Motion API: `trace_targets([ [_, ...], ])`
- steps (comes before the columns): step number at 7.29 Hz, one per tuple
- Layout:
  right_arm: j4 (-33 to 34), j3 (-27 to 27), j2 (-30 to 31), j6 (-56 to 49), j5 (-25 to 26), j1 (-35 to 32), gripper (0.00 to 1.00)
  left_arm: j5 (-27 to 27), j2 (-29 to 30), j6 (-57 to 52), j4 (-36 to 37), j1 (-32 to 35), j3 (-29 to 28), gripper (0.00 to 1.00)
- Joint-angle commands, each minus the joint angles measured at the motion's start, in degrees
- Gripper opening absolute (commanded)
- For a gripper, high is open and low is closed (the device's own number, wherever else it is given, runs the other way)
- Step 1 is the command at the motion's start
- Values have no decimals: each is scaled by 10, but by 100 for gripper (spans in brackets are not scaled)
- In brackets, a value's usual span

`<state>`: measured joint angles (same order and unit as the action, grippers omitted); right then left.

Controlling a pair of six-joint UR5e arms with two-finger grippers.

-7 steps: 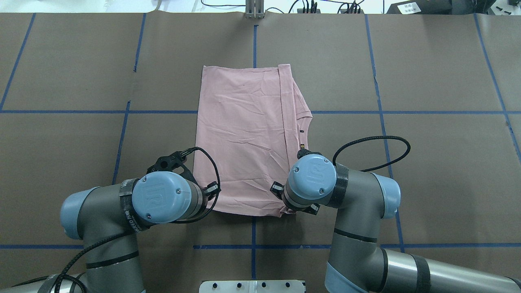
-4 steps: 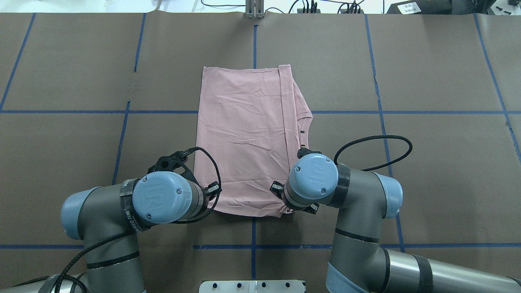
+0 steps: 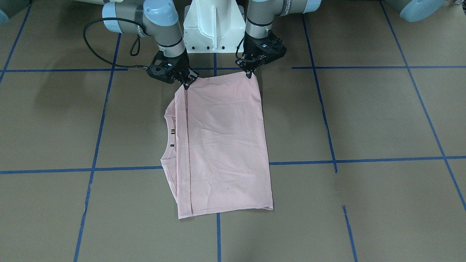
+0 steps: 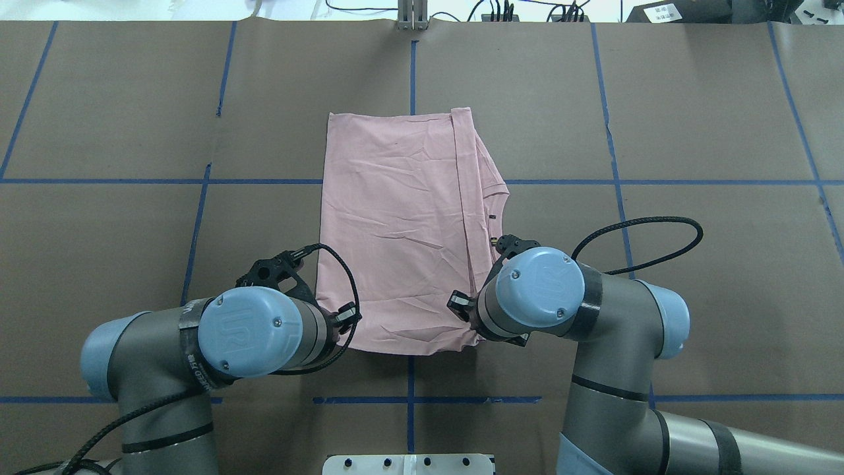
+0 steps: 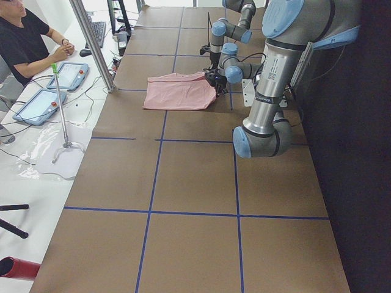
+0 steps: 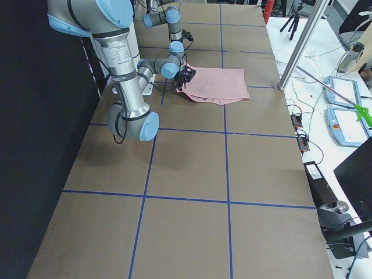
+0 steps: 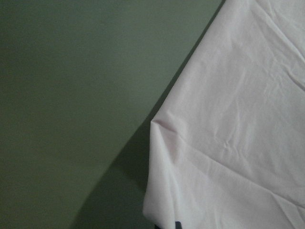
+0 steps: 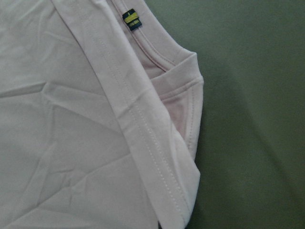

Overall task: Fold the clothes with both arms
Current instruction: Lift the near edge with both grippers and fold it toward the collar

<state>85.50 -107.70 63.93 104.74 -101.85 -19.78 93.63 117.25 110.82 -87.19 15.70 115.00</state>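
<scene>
the pale pink short-sleeved t-shirt (image 4: 395,224) lies folded, plain side up, in the middle of the brown paper-covered table (image 4: 692,119), across a crossing of its blue tape lines (image 4: 659,181). its neckline faces the robot's right, and a stitched hem runs just beside it. a small yellow-and-dark neck label (image 8: 132,20) shows inside the collar.

both arms reach in from the white pedestal base (image 3: 214,27) with bent elbows and wrists turned downward, so that each tool points down at one of the garment's two near corners. the left arm (image 4: 250,330) sits over the near left corner. the left tool (image 3: 251,74) has its fingers pressed together to a point, pinching that corner. in the left wrist view the cloth there rises a little off the table and throws a shadow. the right arm (image 4: 537,290) stands over the near right corner, its black cable looping out to the side. the right tool (image 3: 186,84) is likewise drawn together on the t-shirt's corner, just beside the hemmed edge. the rest of the t-shirt lies flat with light creases.
</scene>
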Motion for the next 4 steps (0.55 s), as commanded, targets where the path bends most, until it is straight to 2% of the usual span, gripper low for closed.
trace_targets([
  [1,0,-46,22,-1,-3,10,0,0,-1,0,48,-36,52,0],
  [2,0,-75,38,-1,-4,18,0,0,-1,0,62,-46,65,0],
  [4,0,-85,37,0,-4,26,0,1,-1,0,66,-48,84,0],
])
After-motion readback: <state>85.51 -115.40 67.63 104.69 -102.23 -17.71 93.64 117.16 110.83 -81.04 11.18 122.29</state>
